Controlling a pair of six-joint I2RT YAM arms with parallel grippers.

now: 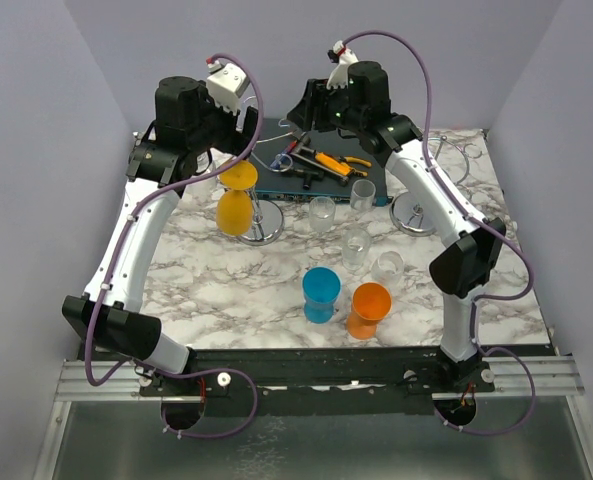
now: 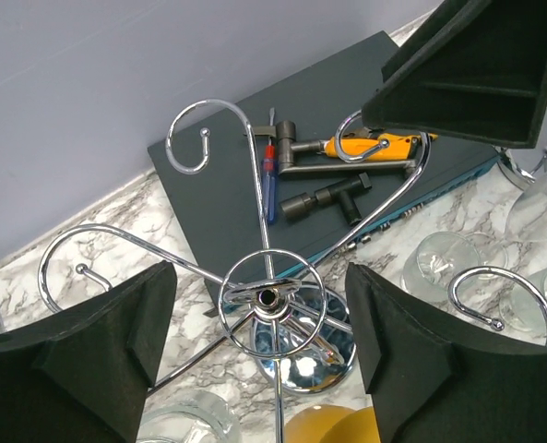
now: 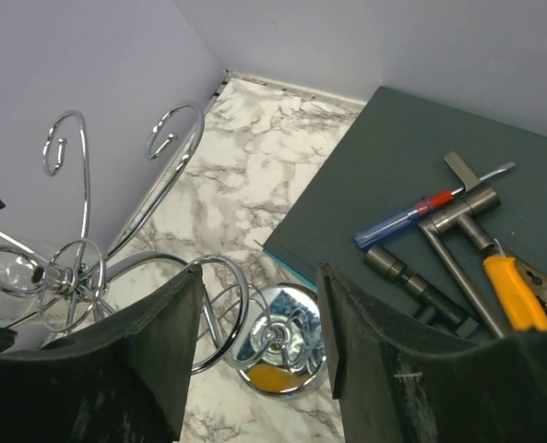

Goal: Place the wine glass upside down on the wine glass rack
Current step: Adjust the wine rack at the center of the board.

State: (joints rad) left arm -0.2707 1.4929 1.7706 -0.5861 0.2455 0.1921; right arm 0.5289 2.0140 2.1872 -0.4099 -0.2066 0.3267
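Observation:
A yellow wine glass (image 1: 234, 208) hangs upside down, foot uppermost, from an arm of the chrome wine glass rack (image 1: 263, 226) at the back left. My left gripper (image 1: 238, 152) hovers right above it, open and empty. In the left wrist view the gripper (image 2: 262, 309) frames the rack's top ring (image 2: 268, 297), and the yellow glass (image 2: 339, 425) shows at the bottom edge. My right gripper (image 1: 302, 110) is open and empty, high at the right side of the rack. In the right wrist view the gripper (image 3: 259, 300) looks down on the rack's base (image 3: 278, 355).
A dark tray (image 1: 321, 183) with a screwdriver, pliers and metal tools lies at the back. Clear glasses (image 1: 356, 245) stand mid-table. A blue cup (image 1: 321, 293) and an orange cup (image 1: 368, 308) stand in front. A second chrome rack (image 1: 416, 215) stands at the right.

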